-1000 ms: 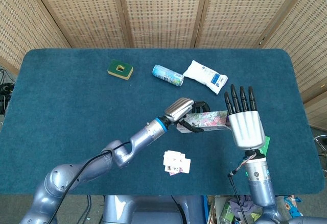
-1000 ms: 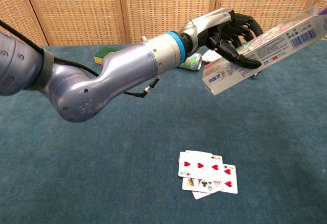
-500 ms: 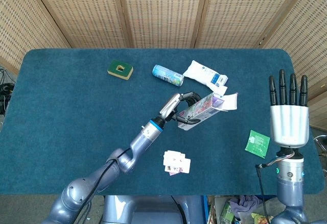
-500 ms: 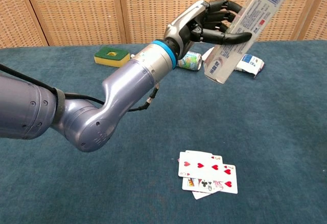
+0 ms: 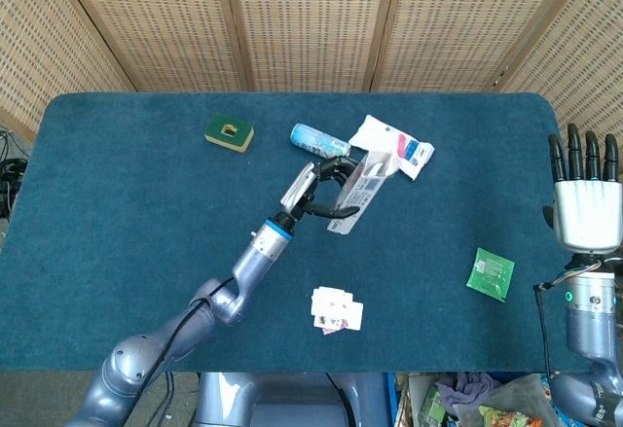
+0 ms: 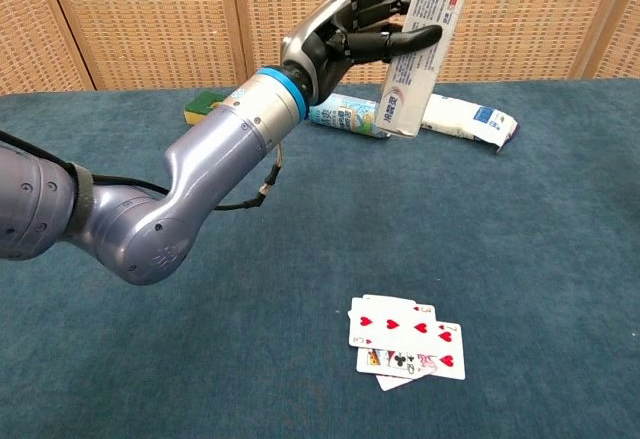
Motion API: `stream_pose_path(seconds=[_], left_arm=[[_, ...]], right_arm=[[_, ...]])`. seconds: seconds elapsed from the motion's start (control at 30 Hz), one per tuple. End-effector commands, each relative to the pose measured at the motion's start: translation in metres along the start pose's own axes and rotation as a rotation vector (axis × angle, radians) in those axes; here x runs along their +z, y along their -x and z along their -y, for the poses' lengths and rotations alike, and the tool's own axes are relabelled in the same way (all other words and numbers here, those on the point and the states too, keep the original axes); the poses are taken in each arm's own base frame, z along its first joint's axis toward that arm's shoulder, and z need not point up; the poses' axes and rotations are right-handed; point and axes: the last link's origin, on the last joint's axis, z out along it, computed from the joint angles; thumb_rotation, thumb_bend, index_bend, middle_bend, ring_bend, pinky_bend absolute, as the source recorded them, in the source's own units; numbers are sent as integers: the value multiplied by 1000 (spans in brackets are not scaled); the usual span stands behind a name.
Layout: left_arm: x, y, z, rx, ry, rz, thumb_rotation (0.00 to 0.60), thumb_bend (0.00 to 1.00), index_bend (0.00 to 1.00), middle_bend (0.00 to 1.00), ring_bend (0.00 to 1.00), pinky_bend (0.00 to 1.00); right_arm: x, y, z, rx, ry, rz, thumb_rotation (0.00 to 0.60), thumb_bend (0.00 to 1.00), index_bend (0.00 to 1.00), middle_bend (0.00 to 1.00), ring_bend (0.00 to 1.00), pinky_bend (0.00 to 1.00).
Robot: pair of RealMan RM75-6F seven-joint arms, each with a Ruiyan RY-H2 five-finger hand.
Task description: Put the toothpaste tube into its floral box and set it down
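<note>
Since the earlier frames the left hand (image 5: 316,186) has swung the floral box (image 5: 358,190) up from level to nearly upright and toward twelve o'clock, while the right hand (image 5: 587,203) has drawn back to the four o'clock edge, fingers straight, apart and holding nothing. The left hand's fingers wrap the box, held clear of the blue-carpeted table (image 5: 127,213); its printed panel carries blue characters too small to read. At six o'clock lie playing cards (image 6: 405,343) showing red hearts. Woven cane panels (image 5: 311,18) stand behind.
</note>
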Motion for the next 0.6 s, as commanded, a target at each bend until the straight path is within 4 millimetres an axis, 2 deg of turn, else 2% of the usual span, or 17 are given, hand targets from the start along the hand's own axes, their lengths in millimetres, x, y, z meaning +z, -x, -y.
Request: stream_pose_path(seconds=[0.03, 0.13, 0.23, 0.33, 0.6], left_arm=[[-5, -6, 1, 17, -6, 44, 600, 364, 280, 264, 341, 501], [-6, -8, -1, 6, 3, 39, 600, 364, 240, 247, 329, 499], [-6, -13, 1, 54, -12, 36, 600, 364, 248, 304, 353, 512], [-9, -21, 5, 227, -27, 95, 600, 365, 276, 344, 374, 525], [-27, -68, 13, 765, -59, 243, 600, 364, 327, 376, 403, 542]], right_arm=[[1, 5, 0, 5, 7, 15, 600, 0, 0, 0, 0, 0], [3, 5, 1, 2, 7, 15, 600, 0, 0, 0, 0, 0], [3, 4, 2, 6, 9, 18, 600, 0, 0, 0, 0, 0], [3, 5, 2, 12, 11, 29, 600, 0, 0, 0, 0, 0], [2, 13, 2, 32, 7, 55, 600, 0, 0, 0, 0, 0]])
